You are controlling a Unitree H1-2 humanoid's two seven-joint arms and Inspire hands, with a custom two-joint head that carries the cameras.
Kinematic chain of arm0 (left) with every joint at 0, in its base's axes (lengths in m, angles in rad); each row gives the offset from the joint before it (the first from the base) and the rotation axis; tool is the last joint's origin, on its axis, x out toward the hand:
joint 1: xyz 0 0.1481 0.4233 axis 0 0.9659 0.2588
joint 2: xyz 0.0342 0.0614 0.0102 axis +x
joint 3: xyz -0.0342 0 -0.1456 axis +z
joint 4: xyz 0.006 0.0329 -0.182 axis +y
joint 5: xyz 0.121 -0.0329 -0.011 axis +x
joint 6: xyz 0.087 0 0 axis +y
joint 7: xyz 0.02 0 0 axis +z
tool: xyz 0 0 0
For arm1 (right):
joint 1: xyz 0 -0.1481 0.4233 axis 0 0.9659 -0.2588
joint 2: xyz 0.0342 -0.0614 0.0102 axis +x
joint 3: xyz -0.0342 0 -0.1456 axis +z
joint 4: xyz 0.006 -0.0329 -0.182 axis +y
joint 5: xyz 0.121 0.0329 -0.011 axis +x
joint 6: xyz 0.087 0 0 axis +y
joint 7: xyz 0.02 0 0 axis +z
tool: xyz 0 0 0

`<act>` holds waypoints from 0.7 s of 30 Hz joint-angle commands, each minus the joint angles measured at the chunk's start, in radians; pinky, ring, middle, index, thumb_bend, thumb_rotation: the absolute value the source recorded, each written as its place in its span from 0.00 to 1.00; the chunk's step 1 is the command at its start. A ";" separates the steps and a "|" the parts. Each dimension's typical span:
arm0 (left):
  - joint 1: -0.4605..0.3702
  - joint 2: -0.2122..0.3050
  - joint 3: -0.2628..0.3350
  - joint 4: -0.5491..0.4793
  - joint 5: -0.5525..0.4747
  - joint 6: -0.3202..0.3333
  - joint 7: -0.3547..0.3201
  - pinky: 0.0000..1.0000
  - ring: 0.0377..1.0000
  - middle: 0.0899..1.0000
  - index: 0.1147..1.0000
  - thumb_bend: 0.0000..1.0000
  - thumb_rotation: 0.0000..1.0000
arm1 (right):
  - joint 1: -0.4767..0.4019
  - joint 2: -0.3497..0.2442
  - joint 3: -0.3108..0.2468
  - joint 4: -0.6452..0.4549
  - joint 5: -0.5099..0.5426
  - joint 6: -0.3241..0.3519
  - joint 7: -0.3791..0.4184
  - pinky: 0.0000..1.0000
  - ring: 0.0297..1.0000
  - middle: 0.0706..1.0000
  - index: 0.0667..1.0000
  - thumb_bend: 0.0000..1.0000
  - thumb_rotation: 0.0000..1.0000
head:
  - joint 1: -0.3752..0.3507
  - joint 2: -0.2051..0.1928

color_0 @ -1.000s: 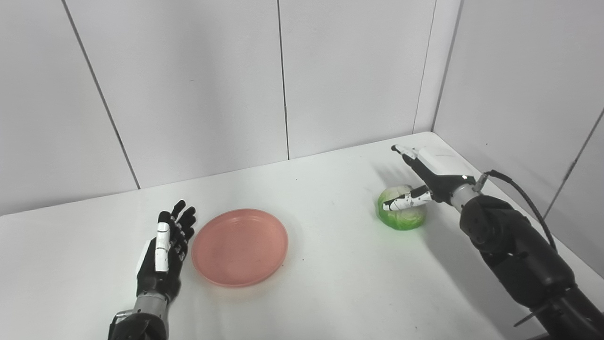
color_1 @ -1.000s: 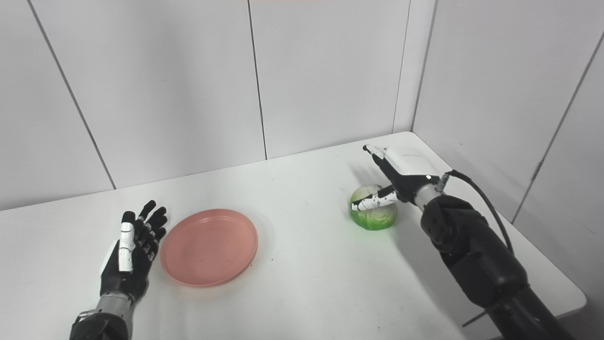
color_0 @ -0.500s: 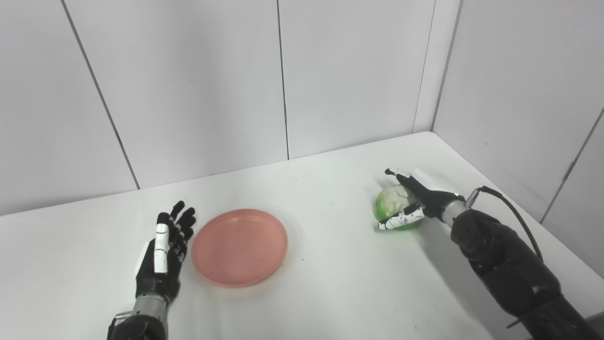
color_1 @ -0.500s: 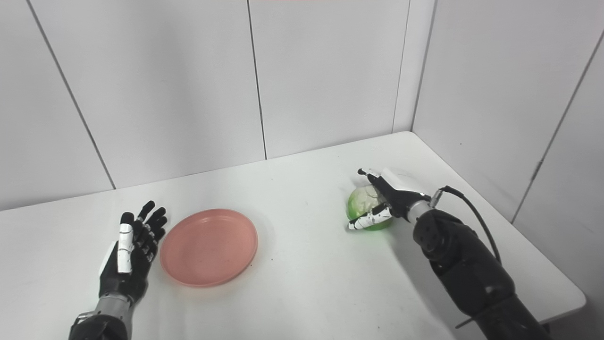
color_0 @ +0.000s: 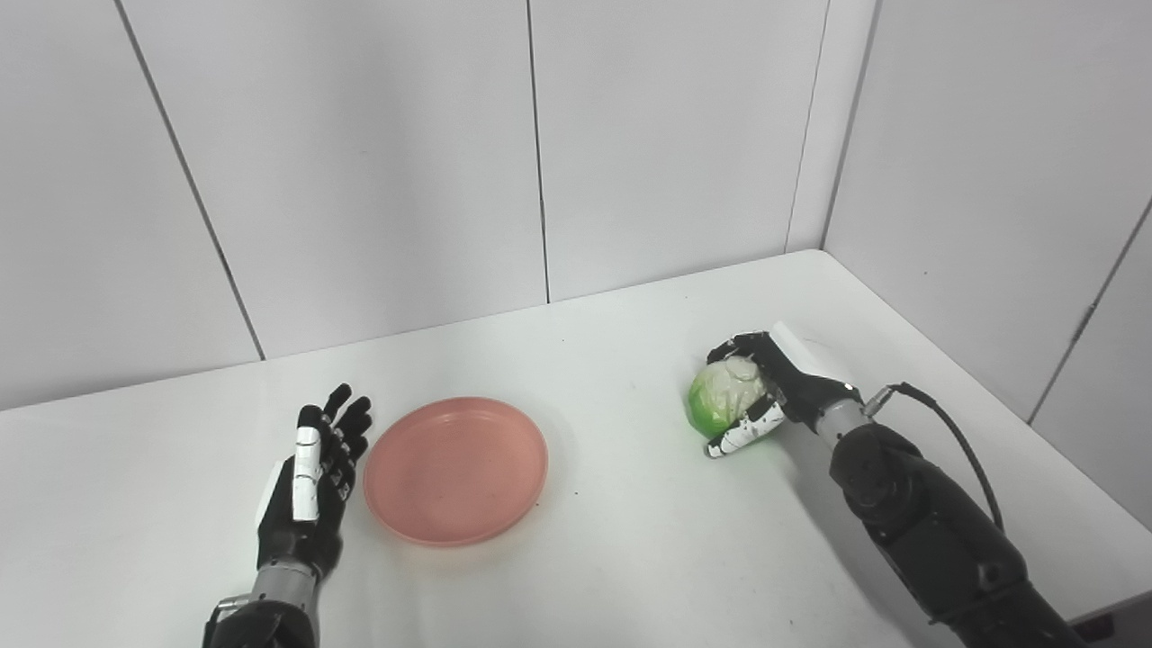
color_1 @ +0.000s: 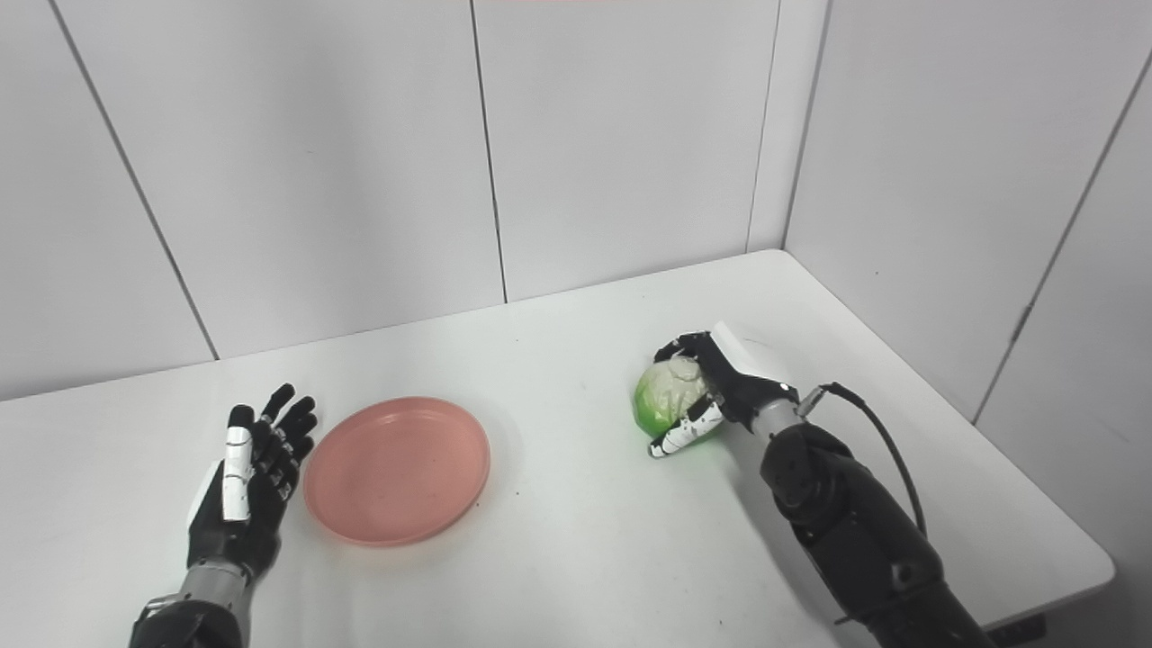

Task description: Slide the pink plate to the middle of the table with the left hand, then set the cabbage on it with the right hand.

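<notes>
Compared with half a second earlier, the right hand (color_0: 765, 396) has closed around the cabbage (color_0: 720, 402): fingers now curl over its top and far side, and the thumb presses its near lower edge. The cabbage has shifted slightly toward the left of the frame and tipped, its pale cut face now turned up and toward the hand, its green side facing left. It is roundish, with no clear long axis. It sits right of centre on the white desk (color_0: 630, 540); whether it still touches the surface cannot be told. The plate (color_0: 455, 470) lies flat, left of centre, unchanged. The left hand (color_0: 310, 486) stays just beside its left rim, fingers spread wide, holding nothing.
</notes>
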 commanded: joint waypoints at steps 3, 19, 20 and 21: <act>0.016 -0.008 -0.007 -0.026 0.003 0.014 0.007 0.99 0.94 0.91 0.91 0.76 1.00 | -0.006 -0.016 -0.005 -0.046 -0.015 -0.030 -0.028 0.39 0.42 0.45 0.48 0.52 0.00 | 0.016 0.002; 0.054 -0.070 -0.045 -0.095 0.038 0.045 0.057 0.97 0.94 0.90 0.90 0.75 1.00 | -0.059 0.135 0.009 -0.270 0.053 -0.036 0.007 0.43 0.43 0.46 0.46 0.52 0.00 | 0.258 0.015; 0.055 -0.076 -0.048 -0.092 0.041 0.039 0.062 0.97 0.94 0.91 0.91 0.74 1.00 | -0.068 0.156 0.024 -0.266 0.052 -0.041 0.010 0.43 0.43 0.46 0.46 0.52 0.00 | 0.302 0.018; 0.055 -0.081 -0.053 -0.090 0.046 0.033 0.067 0.97 0.94 0.91 0.91 0.74 1.00 | -0.081 0.181 0.045 -0.247 0.054 -0.062 0.010 0.43 0.43 0.46 0.46 0.52 0.00 | 0.332 0.021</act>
